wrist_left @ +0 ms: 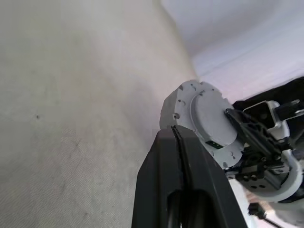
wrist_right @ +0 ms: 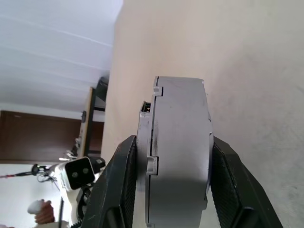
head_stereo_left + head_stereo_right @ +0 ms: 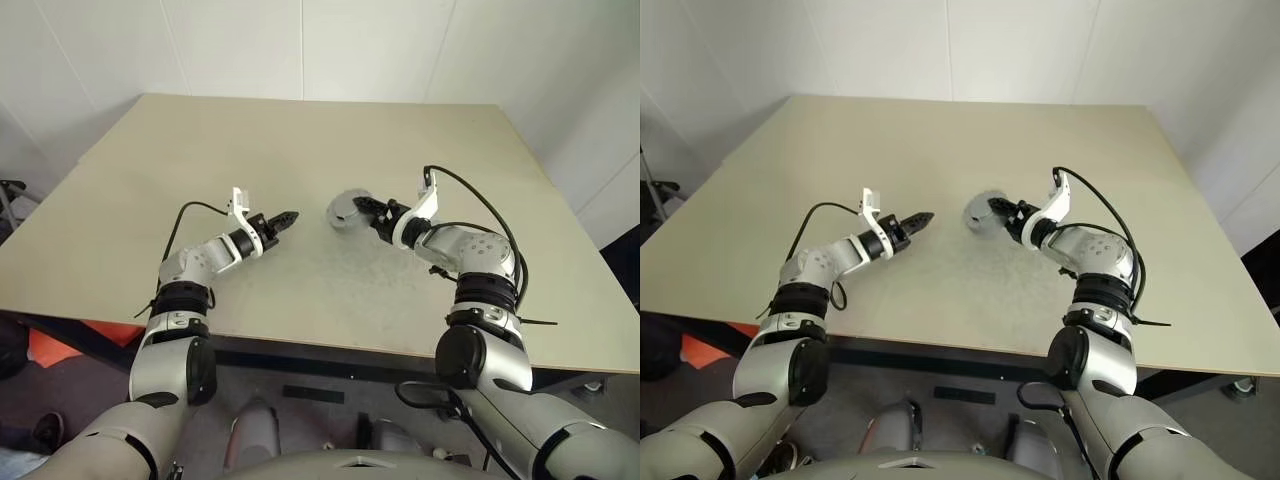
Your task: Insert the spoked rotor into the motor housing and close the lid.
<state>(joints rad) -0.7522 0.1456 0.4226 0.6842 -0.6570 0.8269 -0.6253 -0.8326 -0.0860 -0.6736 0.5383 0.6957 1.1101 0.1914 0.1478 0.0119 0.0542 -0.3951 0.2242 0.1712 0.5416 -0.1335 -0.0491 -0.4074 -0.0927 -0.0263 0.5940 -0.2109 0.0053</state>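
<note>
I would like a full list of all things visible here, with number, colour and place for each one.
Round grey metal motor housing: one, silver-grey, held on edge between the right gripper's fingers, above the table's middle.
Beige rectangular table: one, light beige, in front of the robot, under both arms.
White wall: behind the table.
Orange object: one, on the floor under the table's left edge.
Left gripper: one, black, shut, holding nothing, pointing toward the housing.
Right gripper: one, black, clamped on the housing.
</note>
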